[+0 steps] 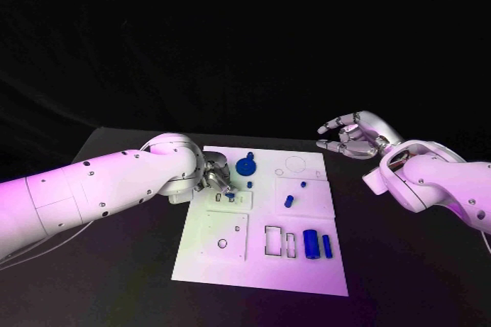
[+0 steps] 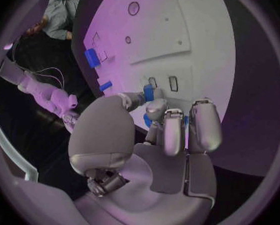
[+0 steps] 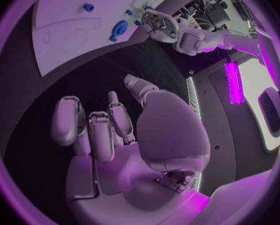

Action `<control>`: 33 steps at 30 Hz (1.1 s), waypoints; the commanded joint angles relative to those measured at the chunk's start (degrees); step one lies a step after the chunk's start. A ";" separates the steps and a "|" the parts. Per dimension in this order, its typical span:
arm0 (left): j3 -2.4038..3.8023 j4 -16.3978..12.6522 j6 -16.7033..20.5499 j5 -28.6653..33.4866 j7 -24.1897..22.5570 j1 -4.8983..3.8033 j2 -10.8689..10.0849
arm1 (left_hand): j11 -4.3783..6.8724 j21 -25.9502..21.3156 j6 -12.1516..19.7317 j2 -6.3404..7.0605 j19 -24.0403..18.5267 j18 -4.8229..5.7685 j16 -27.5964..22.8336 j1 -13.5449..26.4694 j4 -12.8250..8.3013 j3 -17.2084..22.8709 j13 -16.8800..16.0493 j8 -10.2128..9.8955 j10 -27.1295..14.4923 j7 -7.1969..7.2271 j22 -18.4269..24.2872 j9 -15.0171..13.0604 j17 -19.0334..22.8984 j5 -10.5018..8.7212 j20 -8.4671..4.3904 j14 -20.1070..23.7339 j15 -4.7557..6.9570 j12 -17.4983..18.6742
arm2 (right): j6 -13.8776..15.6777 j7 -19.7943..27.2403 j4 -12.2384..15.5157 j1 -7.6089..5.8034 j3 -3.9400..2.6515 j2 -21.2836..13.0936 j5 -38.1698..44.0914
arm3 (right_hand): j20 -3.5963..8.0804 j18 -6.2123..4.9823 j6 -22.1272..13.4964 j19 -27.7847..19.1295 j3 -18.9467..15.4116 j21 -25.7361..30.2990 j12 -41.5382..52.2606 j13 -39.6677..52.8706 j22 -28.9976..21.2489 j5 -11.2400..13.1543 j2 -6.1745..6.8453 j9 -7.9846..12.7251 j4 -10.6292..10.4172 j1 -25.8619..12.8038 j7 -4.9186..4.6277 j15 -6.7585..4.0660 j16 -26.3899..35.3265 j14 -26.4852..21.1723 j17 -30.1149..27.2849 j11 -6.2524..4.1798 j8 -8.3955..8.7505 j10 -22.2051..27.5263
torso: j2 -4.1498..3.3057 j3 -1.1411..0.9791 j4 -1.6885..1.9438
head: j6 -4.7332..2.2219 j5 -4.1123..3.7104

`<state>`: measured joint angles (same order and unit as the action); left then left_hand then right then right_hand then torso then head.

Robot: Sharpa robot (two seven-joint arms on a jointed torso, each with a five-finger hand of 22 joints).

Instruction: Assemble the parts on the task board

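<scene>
Left hand (image 1: 217,179): lowered onto the left edge of the task board (image 1: 264,267), fingertips closed on a small blue part (image 2: 149,92) just beside two small rectangular slots (image 2: 173,83). Blue gear (image 1: 245,165): on the board just beyond the left hand. Two blue cylinders (image 1: 317,245): on the board, well apart from the left hand. Right hand (image 1: 354,135): raised over the black bench (image 1: 409,270) off the board's right side, fingers loosely curled and apart, holding nothing.
</scene>
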<state>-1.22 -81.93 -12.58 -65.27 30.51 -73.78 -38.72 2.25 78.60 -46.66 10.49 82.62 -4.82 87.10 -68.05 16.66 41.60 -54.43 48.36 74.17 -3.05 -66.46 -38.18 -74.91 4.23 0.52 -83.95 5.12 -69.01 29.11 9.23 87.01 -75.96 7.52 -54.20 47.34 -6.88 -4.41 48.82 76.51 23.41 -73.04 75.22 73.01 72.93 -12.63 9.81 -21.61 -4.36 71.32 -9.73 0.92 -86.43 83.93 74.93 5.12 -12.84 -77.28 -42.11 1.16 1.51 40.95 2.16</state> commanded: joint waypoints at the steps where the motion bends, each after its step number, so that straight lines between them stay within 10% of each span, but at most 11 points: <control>1: 0.01 -0.02 -0.82 -2.11 -0.45 0.13 0.32 | -0.12 0.29 -1.35 0.05 0.25 0.40 0.29 0.49 -10.49 10.79 -0.05 0.37 0.47 0.94 -0.08 -1.68 -8.79 0.29 -0.28 -4.63 0.47 -0.33 | -0.48 0.19 0.12 0.03 0.00 -0.03 0.48 | 0.17 -0.63 0.20 -0.39 -0.06 0.37 -0.31 -0.08 -0.05 -0.04 0.14 -0.05 -0.16 -0.47 0.07 -0.36 0.24 3.34 3.46 -0.40 -0.30 0.13 | -0.08 0.03 -0.01 | 0.05 0.00; 33: -0.13 -0.17 -3.38 -4.70 0.02 0.58 0.67 | 0.34 0.46 -1.78 0.60 0.42 0.47 0.60 2.87 -11.88 11.89 -0.22 1.45 1.10 1.42 -0.51 -3.16 -9.36 5.85 -0.51 -4.74 0.88 -0.82 | -0.86 0.15 -0.04 0.18 0.01 -0.05 0.48 | 0.19 -0.64 0.22 -0.41 -0.10 0.42 -0.28 -0.06 -0.07 0.11 0.12 -0.05 -0.21 -0.51 0.10 -0.38 0.27 3.32 3.39 -0.43 -0.37 0.10 | -0.01 0.05 0.05 | 0.64 0.05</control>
<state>-1.29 -82.05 -14.43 -68.98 30.52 -73.31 -38.06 2.56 78.83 -47.08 11.32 82.83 -4.82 87.44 -65.71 15.64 42.62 -54.57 49.52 74.89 -2.83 -66.98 -41.29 -74.91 9.98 0.31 -83.94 5.52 -69.55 29.07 9.24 86.95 -75.82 7.53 -54.25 47.34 -6.87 -4.41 48.82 76.50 23.41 -72.83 75.22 73.01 72.94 -12.63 9.81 -21.61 -4.35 71.33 -9.73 0.92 -86.43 83.93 74.92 5.12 -12.83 -77.28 -42.13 1.20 1.55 41.59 2.19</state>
